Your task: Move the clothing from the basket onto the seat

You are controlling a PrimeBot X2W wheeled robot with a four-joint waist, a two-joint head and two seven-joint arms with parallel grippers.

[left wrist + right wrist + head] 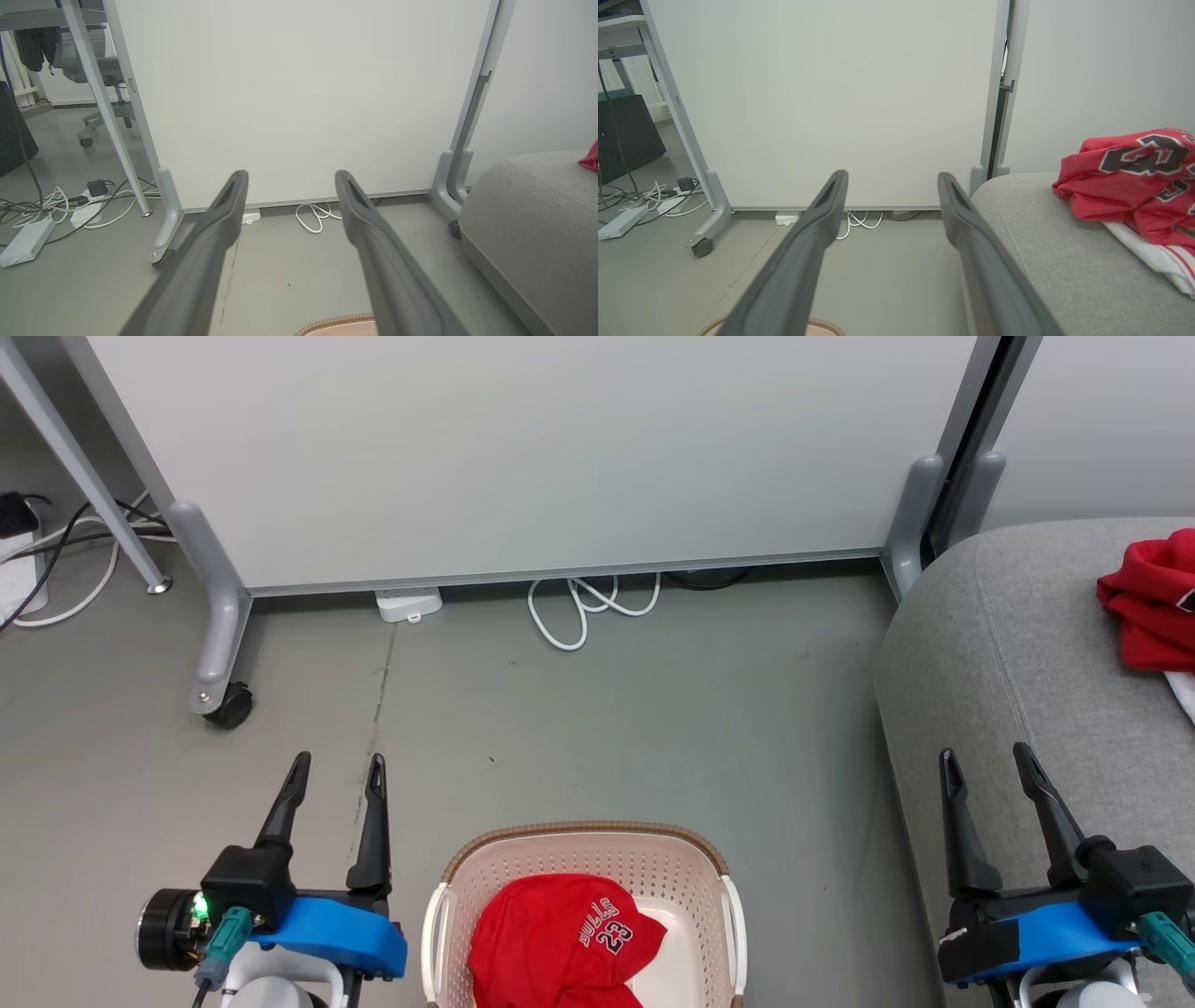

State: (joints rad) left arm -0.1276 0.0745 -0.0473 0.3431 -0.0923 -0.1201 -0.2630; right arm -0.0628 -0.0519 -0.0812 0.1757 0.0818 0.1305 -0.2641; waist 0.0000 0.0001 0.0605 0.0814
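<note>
A red garment (558,943) marked "BULLS 23" lies crumpled in the cream basket (439,915) at the bottom middle of the head view. More red clothing (1150,602) lies on the grey seat (990,644) at the right, and shows as a red garment (1134,179) with dark numerals in the right wrist view. My left gripper (337,768) hangs open and empty left of the basket. My right gripper (987,758) is open and empty over the seat's front edge. The basket's brown rim (336,323) peeks in at the bottom of the left wrist view.
A white partition panel (523,457) on grey wheeled feet (229,705) stands behind. White cable loops (588,602) and a small white box (408,605) lie at its base. Cables and power strips (56,205) sit at the far left by a desk leg.
</note>
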